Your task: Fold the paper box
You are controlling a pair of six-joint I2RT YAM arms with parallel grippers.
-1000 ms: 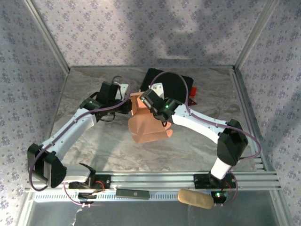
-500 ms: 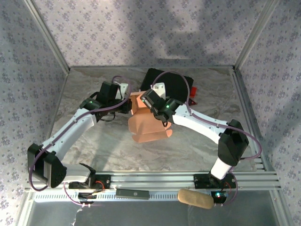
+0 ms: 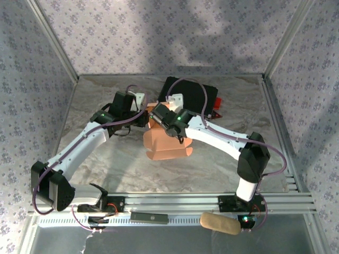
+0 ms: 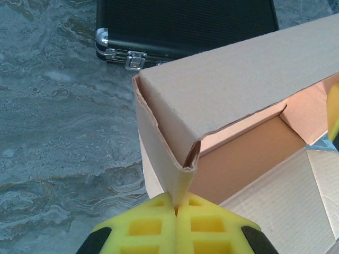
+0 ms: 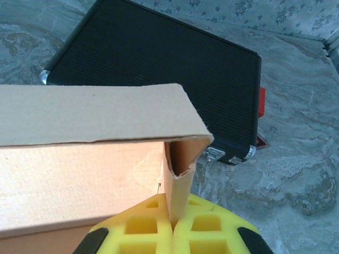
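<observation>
The left gripper is pinching a corner flap of the paper box. Its yellow pads are pressing together on the thin cardboard edge. The box is rising up and away from those fingertips. Its open inside is facing right of the gripper, and a flat inner panel is lying just right of the pads. The black case is lying beyond the box, ahead of the gripper, with its metal latch facing back toward the box corner. Case and box are sitting just beside each other; can't tell if touching.

The right gripper is likewise pinching a folded corner flap of the box, pads clamping tight on it. From that gripper the long box wall is running off to the left, and the top panel is overhanging just above the fingertips. The case is lying ahead, with a red tab showing on its right side.

From above, both grippers are meeting at the far end of the box, near each other, the left one on the left corner and the right one on the right corner. The box is sitting mid-way across the marbled table, its near end reaching back toward the arm bases.
</observation>
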